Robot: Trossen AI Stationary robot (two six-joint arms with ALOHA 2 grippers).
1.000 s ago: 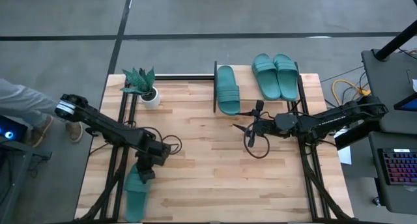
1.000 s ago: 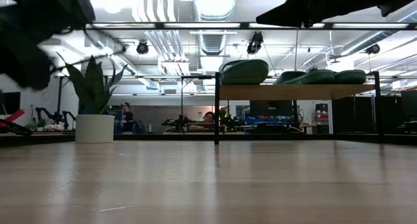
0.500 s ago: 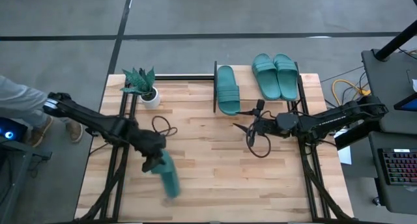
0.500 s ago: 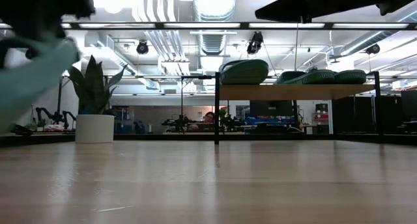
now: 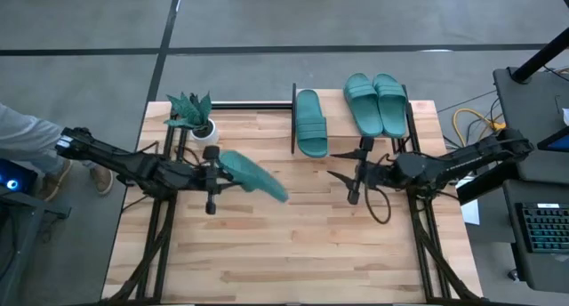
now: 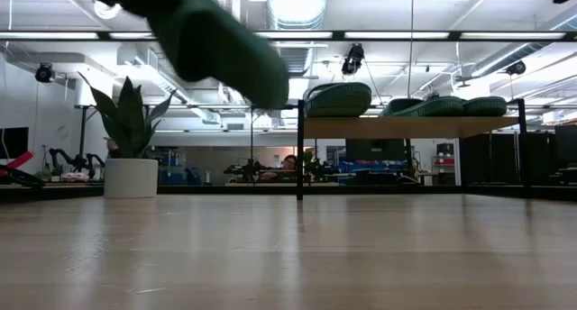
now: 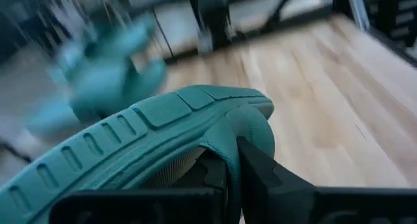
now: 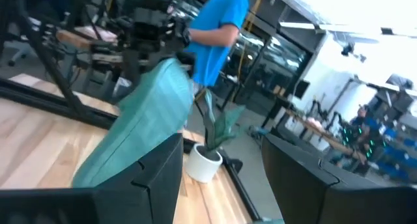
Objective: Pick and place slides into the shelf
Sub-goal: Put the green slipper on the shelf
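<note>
My left gripper point(image 5: 220, 171) is shut on a teal slide point(image 5: 254, 175), held in the air over the table's left half; the low view shows this slide point(image 6: 221, 41) high above the tabletop. Three matching slides point(image 5: 310, 121), point(image 5: 360, 102), point(image 5: 388, 101) lie on the shelf point(image 6: 410, 127) at the far edge. My right gripper point(image 5: 342, 174) hovers open, right of centre and in front of the shelf, pointing toward the held slide point(image 8: 140, 123), with nothing between its fingers. My left gripper pinches the slide's strap between its two fingers point(image 7: 260, 178). The fingers come nearly level from the table's left. The slide sticks out past them toward the right, ribbed sole showing, tilted and lifted clear of the table.
A small green plant in a white pot point(image 5: 197, 121) stands at the far left of the table. Black frame bars point(image 5: 164, 226) run along both sides of the table. A person in a blue shirt point(image 8: 218, 35) stands beyond the table's left side.
My left gripper has risen from the near-left part of the table and gone toward the far edge, rolling its wrist. The slide has come up off the table and swung round from pointing at the near edge to pointing right. My right gripper has drawn slightly toward the right.
</note>
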